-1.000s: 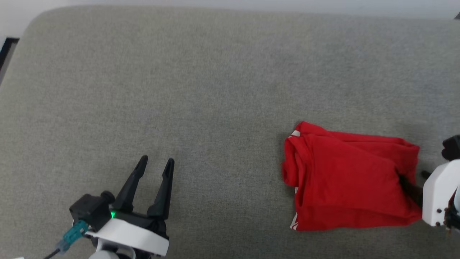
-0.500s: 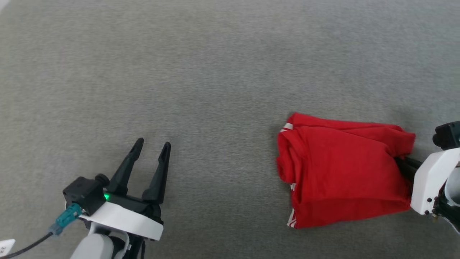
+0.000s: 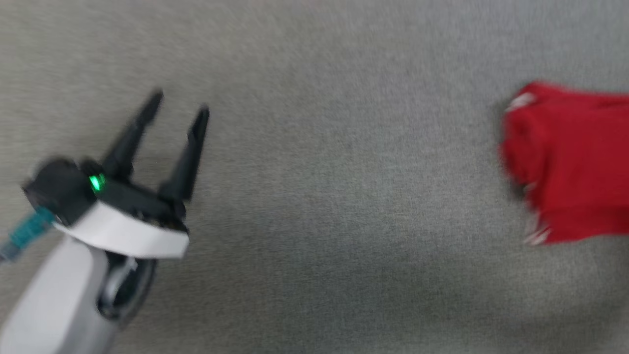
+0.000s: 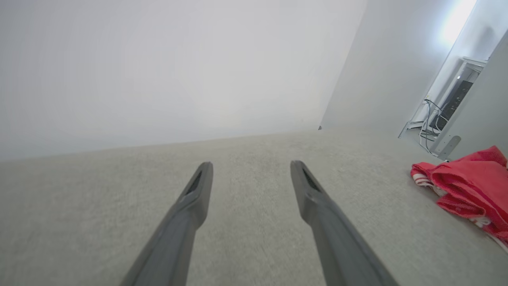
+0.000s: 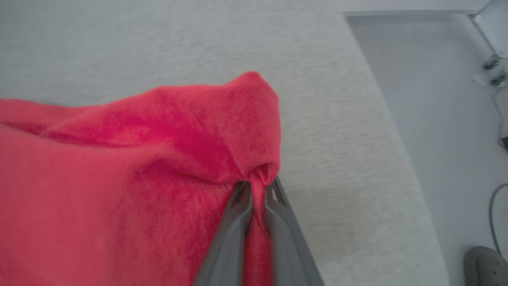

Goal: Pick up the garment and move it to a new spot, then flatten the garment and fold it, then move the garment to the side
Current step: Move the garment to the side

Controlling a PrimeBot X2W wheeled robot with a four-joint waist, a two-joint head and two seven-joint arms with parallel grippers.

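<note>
The garment (image 3: 572, 162) is a folded red T-shirt with white striped trim, lying at the right edge of the blurred head view on a grey padded surface (image 3: 334, 196). In the right wrist view my right gripper (image 5: 256, 186) is shut on a pinched ridge of the garment (image 5: 119, 171), red cloth squeezed between its two fingers. My left gripper (image 3: 179, 105) stands open over bare surface at the left, far from the cloth. In the left wrist view its fingers (image 4: 198, 190) are spread apart, with the garment (image 4: 468, 182) off to the right.
The grey surface ends at an edge (image 5: 381, 103) to the right of the garment, with pale floor beyond. A white wall (image 4: 158, 71) rises behind the surface. Cables and a dark unit (image 4: 444, 115) stand by the far corner.
My right gripper closed on the garment's right edge. The head view swung and blurred, so the garment now sits further right and higher, and my left gripper appears higher.
</note>
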